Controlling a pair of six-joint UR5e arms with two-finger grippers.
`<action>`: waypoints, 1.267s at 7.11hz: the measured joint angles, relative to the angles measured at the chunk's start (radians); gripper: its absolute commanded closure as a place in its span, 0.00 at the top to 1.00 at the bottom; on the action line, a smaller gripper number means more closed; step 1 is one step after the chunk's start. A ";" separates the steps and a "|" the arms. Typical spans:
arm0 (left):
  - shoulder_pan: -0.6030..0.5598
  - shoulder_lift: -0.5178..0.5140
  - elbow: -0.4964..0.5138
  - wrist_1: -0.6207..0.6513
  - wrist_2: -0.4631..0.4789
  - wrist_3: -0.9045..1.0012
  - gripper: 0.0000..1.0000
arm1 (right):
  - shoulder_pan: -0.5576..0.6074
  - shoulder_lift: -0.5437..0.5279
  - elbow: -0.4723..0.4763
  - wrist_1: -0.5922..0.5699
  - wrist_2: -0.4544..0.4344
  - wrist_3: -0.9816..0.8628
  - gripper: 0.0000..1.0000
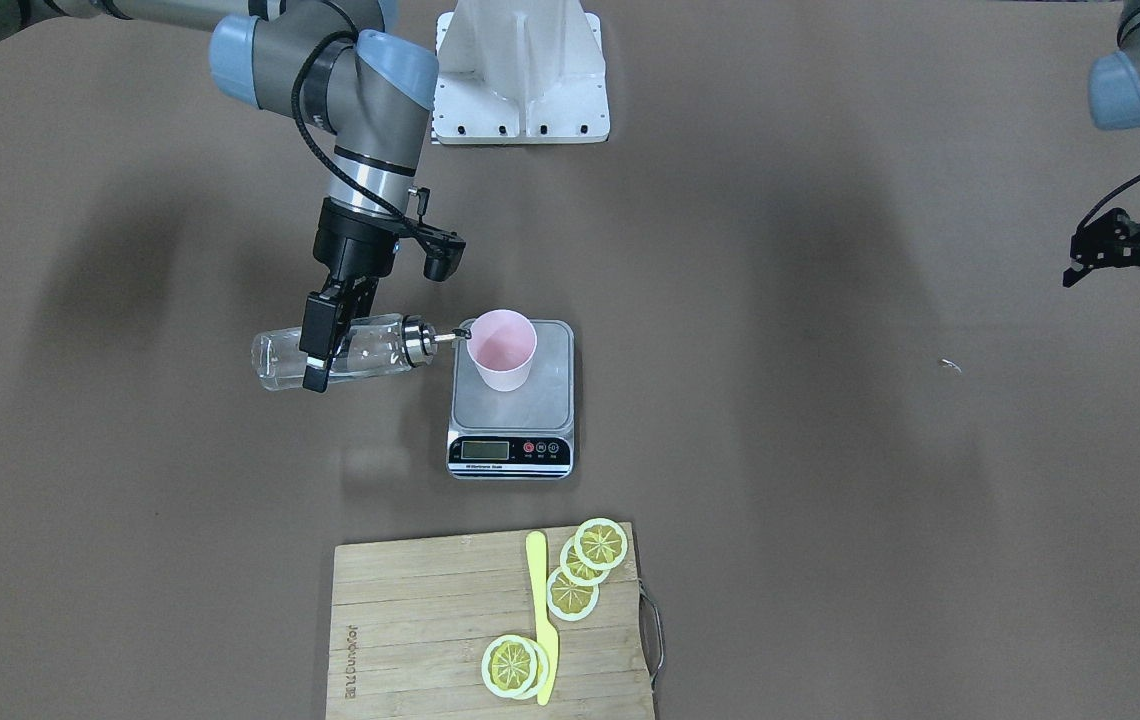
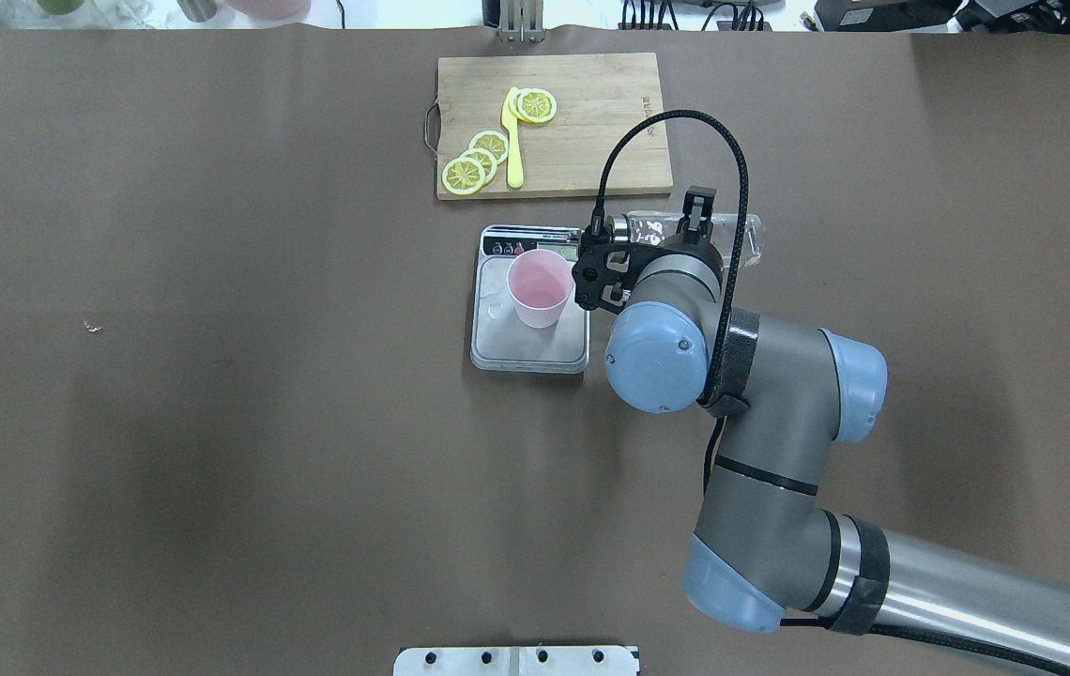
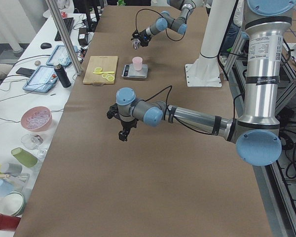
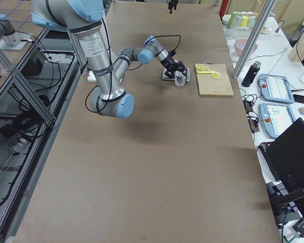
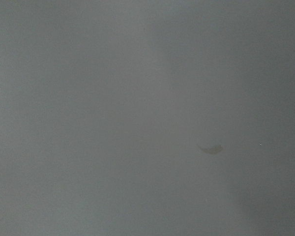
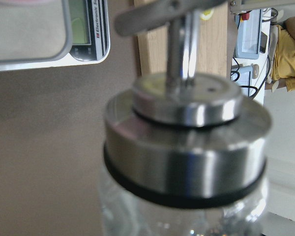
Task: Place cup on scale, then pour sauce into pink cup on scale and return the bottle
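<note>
right gripper (image 1: 322,345) is clamped across the body of the bottle (image 1: 375,345), which is held off the table (image 1: 830,500), tipped on its side with the metal cap (image 1: 417,340) pointing at the cup (image 1: 502,350). the spout (image 1: 456,334) tip is right at the cup's rim, touching or just over it, can't tell. sauce in the bottle is clear, level hard to read. cup stands upright on the scale (image 1: 552,392), toward the platform's bottle side. display (image 1: 485,450) too small to read. on the operators' side of the scale a wooden board (image 1: 410,620) carries lemon slices (image 1: 600,543) and a yellow knife (image 1: 542,620). far over, left gripper (image 1: 1112,288) hangs over the table, well apart from the scale, fingers apart.
</note>
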 measured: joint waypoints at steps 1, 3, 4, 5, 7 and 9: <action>-0.016 -0.001 0.015 0.003 -0.002 0.000 0.99 | 0.000 0.005 -0.007 -0.002 -0.005 -0.007 0.05; -0.057 -0.005 0.059 0.008 -0.022 -0.006 0.99 | 0.000 0.015 -0.011 -0.018 -0.019 -0.021 0.05; -0.073 -0.008 0.081 0.009 -0.047 -0.012 0.99 | 0.000 0.033 -0.012 -0.055 -0.031 -0.038 0.05; -0.087 -0.009 0.093 0.009 -0.061 -0.014 0.99 | 0.000 0.050 -0.012 -0.090 -0.041 -0.059 0.05; -0.099 -0.010 0.101 0.009 -0.068 -0.015 0.99 | 0.000 0.062 -0.016 -0.112 -0.056 -0.079 0.05; -0.102 -0.011 0.103 0.009 -0.068 -0.015 0.99 | -0.001 0.064 -0.024 -0.115 -0.070 -0.087 0.05</action>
